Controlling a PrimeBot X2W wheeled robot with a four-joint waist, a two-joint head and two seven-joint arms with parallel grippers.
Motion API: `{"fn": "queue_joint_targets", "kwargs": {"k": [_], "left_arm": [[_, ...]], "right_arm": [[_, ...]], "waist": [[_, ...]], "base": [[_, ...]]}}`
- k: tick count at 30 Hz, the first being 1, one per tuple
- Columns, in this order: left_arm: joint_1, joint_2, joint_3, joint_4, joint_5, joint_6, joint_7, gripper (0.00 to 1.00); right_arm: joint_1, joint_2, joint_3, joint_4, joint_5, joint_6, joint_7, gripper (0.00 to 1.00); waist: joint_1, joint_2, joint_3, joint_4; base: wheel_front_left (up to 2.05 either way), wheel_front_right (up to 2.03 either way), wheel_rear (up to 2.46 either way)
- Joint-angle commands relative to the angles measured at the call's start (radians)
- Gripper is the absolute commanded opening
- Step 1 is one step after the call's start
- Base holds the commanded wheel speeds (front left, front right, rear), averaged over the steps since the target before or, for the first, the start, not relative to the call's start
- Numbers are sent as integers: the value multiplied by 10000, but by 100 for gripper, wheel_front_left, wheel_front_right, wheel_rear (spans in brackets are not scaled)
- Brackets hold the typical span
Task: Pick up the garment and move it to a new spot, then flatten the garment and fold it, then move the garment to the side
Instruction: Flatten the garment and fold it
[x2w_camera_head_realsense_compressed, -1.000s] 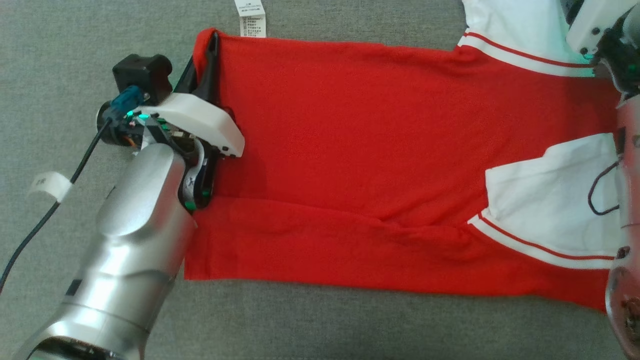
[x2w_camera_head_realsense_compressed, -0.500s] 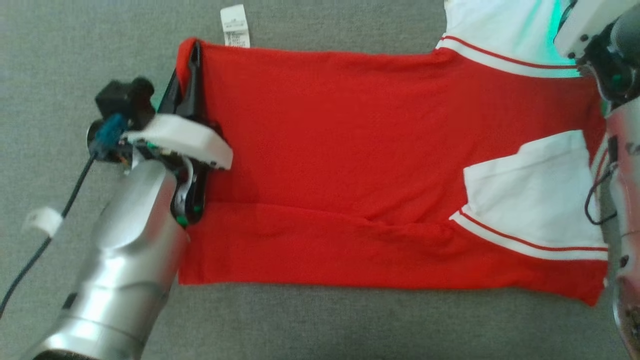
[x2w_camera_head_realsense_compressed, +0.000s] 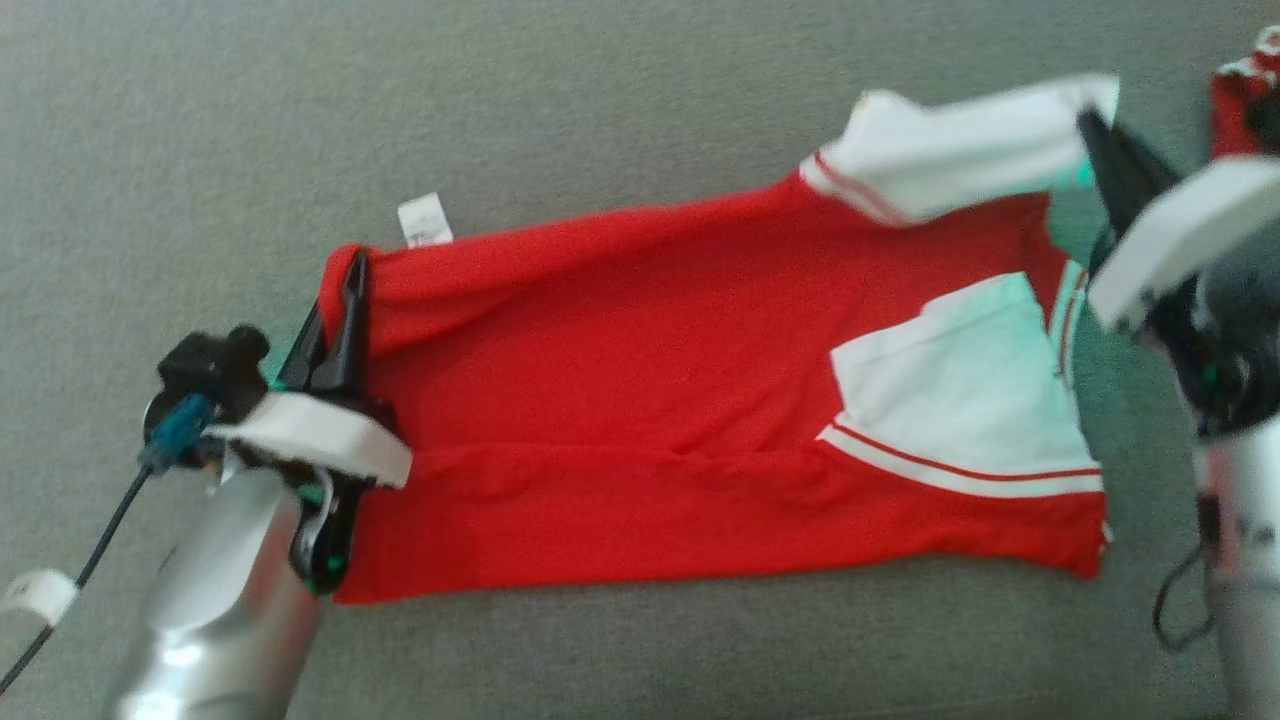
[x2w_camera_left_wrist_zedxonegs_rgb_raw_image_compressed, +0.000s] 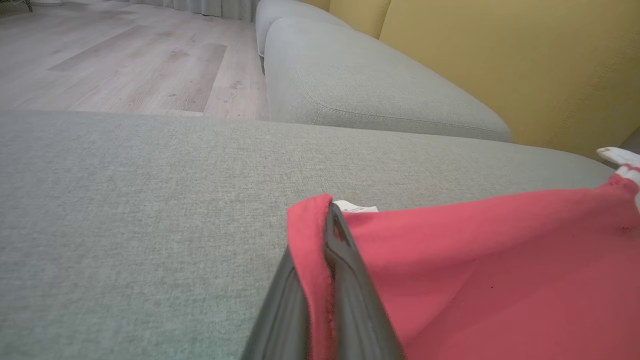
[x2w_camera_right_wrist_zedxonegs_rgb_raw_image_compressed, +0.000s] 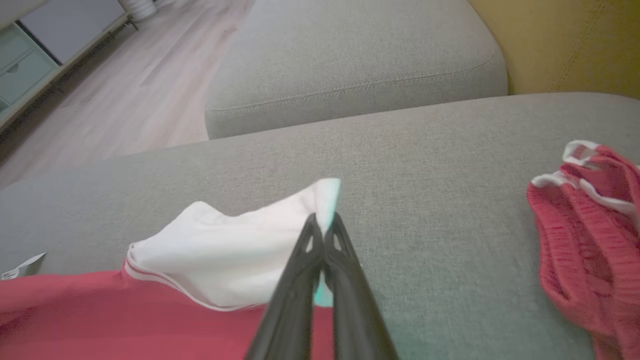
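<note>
The garment (x2w_camera_head_realsense_compressed: 650, 400) is a red shirt with white sleeves, spread across the grey sofa seat (x2w_camera_head_realsense_compressed: 600, 120). My left gripper (x2w_camera_head_realsense_compressed: 350, 268) is shut on the garment's far left hem corner; in the left wrist view the red hem (x2w_camera_left_wrist_zedxonegs_rgb_raw_image_compressed: 307, 240) is pinched between the two dark fingers of the left gripper (x2w_camera_left_wrist_zedxonegs_rgb_raw_image_compressed: 331, 210). My right gripper (x2w_camera_head_realsense_compressed: 1087, 125) is shut on the far white sleeve (x2w_camera_head_realsense_compressed: 950, 150), which hangs raised off the seat. The right wrist view shows the right gripper (x2w_camera_right_wrist_zedxonegs_rgb_raw_image_compressed: 323, 220) with its fingers together on that sleeve (x2w_camera_right_wrist_zedxonegs_rgb_raw_image_compressed: 235, 255). The near white sleeve (x2w_camera_head_realsense_compressed: 950, 400) lies flat on the red cloth.
A second crumpled red and white garment (x2w_camera_right_wrist_zedxonegs_rgb_raw_image_compressed: 585, 240) lies on the seat to the right of my right gripper. A white care label (x2w_camera_head_realsense_compressed: 425, 220) sticks out at the far hem. A yellow backrest (x2w_camera_left_wrist_zedxonegs_rgb_raw_image_compressed: 500, 60) and another grey cushion (x2w_camera_left_wrist_zedxonegs_rgb_raw_image_compressed: 375, 90) lie beyond; wooden floor (x2w_camera_left_wrist_zedxonegs_rgb_raw_image_compressed: 125, 60) lies to the left.
The right gripper has shut on the far white sleeve and lifted it. The garment's far edge has risen with both grippers. The head camera has pulled back, so the whole picture has shifted.
</note>
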Motion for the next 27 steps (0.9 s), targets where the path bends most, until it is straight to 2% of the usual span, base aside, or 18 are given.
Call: {"fn": "queue_joint_targets", "kwargs": {"k": [1, 9, 15, 16, 17, 18, 19, 20, 21, 27], "left_arm": [[30, 447, 467, -335, 70, -35, -111, 0], [1018, 739, 929, -902, 485, -88, -123, 0], [1597, 707, 1182, -1150, 690, -41, -124, 0], [1829, 672, 1264, -1110, 687, -5, -124, 0], [1829, 672, 1264, -1110, 687, -5, -124, 0], [1920, 663, 1298, -1102, 701, 8, -124, 0], [2021, 629, 1334, -1098, 697, 39, -125, 29], [2121, 606, 1338, -1094, 716, 63, -125, 88], [2204, 594, 1325, -1101, 760, 80, -125, 100], [2624, 434, 1777, -1455, 946, 393, -125, 100]], "right_arm": [[466, 72, -49, -897, 98, -9, 265, 0], [3419, 993, -876, -3864, -209, -9, 1451, 0], [4629, 1381, -995, -4659, -329, -9, 2112, 0], [4930, 1496, -1016, -4802, -348, -9, 2311, 9], [4930, 1496, -1016, -4802, -348, -9, 2311, 9], [5064, 1547, -1035, -4799, -373, -9, 2444, 100], [5185, 1583, -1043, -4798, -411, -9, 2583, 100], [5292, 1613, -1064, -4796, -469, -9, 2707, 100], [5376, 1636, -1070, -4810, -521, -9, 2797, 100], [5648, 1800, -1368, -5029, -646, -9, 2825, 100]], "waist": [[2, 0, -261, -255], [2, 0, -624, -567], [2, 0, -809, -714], [2, 0, -886, -758], [2, 0, -886, -758], [2, 0, -923, -777], [2, 0, -965, -777], [2, 0, -1007, -771], [2, 0, -1062, -750], [2, 0, -1422, -589]], "base": [[0, 0, 0], [0, 0, 0], [0, 0, 0], [0, 0, 0], [0, 0, 0], [0, 0, 0], [0, 0, 0], [0, 0, 0], [0, 0, 0], [0, 0, 0]]}}
